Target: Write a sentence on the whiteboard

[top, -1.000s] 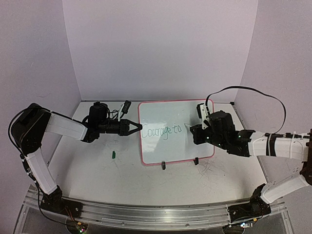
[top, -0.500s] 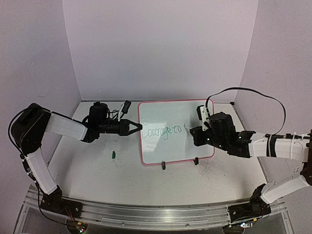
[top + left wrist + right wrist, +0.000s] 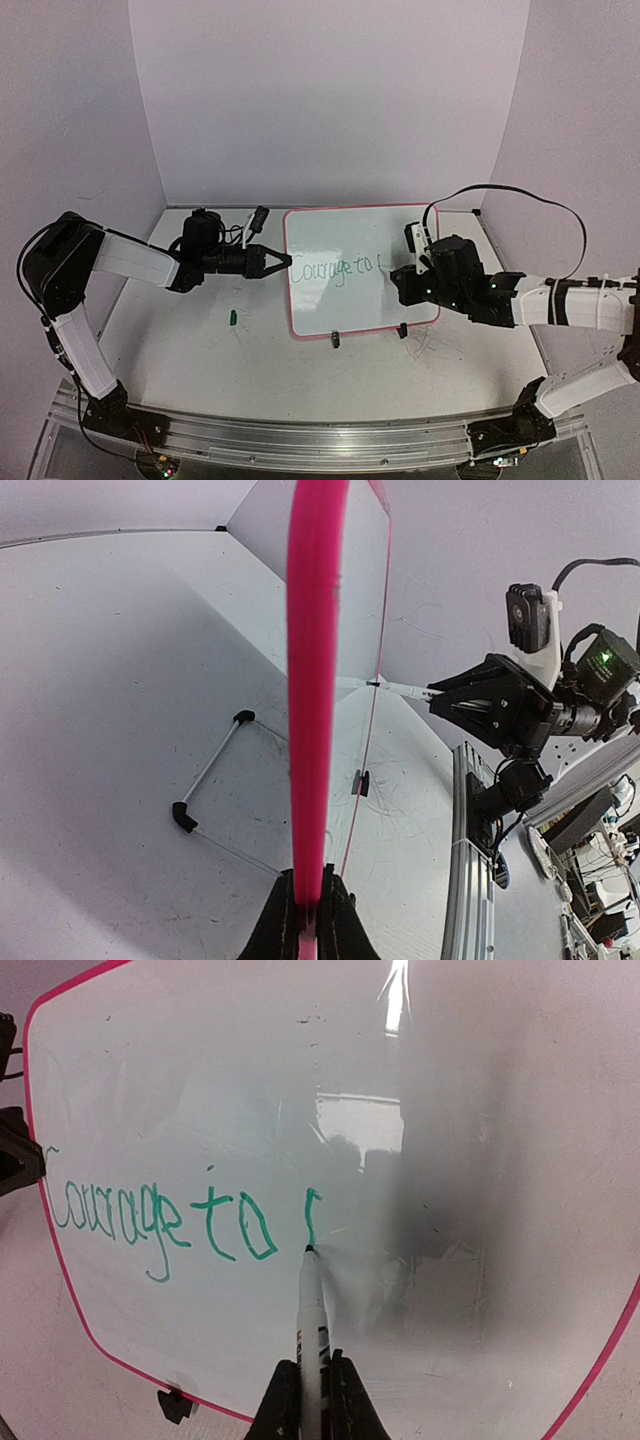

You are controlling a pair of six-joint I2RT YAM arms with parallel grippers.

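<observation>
The whiteboard [image 3: 340, 235], pink-framed, stands tilted on the table. Its green sentence [image 3: 330, 270] reads "Courage to", followed by a short hooked stroke [image 3: 311, 1215]. My left gripper [image 3: 283, 261] is shut on the board's left frame edge, which shows as a pink bar [image 3: 312, 680] running up from the jaws of that gripper [image 3: 308, 920]. My right gripper [image 3: 400, 272] is shut on a white marker [image 3: 312, 1330]. The marker's tip touches the board at the lower end of the stroke. In the right wrist view the right gripper [image 3: 312, 1395] sits low, in front of the board [image 3: 470, 1110].
A small green cap [image 3: 231, 317] lies on the table left of the board. Two black clips [image 3: 335, 340] [image 3: 402, 331] sit at the board's lower edge. The wire stand [image 3: 210, 770] reaches out behind it. Walls enclose the table at the back and sides.
A new short green stroke has appeared after "to". My right gripper has slid slightly down with the marker. The left gripper has held still on the frame.
</observation>
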